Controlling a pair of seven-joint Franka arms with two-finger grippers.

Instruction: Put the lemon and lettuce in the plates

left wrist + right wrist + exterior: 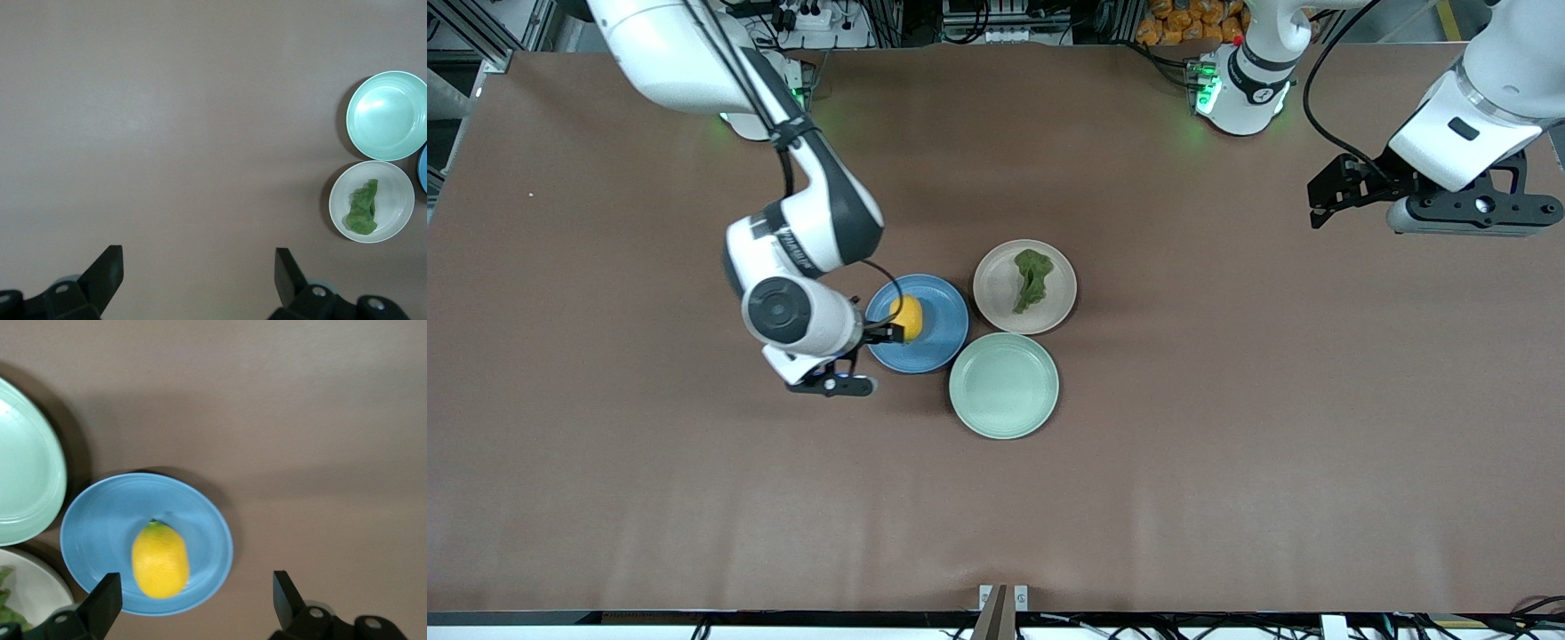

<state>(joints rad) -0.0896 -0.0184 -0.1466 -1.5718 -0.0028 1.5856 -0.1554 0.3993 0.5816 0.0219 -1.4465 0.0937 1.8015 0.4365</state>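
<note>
Brown table (1227,444), front view | lemon (906,317) lay in blue plate (934,324), mid-frame; lettuce (1032,278) in beige plate (1049,307) | right gripper (882,334) over blue plate's rim, jaws released, empty | left gripper (1325,200), upper right, waited, jaws released | I judged lemon firm, slick, rolling: grip its middle; lettuce limp, light: pinch its stem.

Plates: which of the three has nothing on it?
The mint-green plate, the one nearest the front camera, is bare. The blue plate holds the lemon; the beige plate holds the lettuce.
</note>
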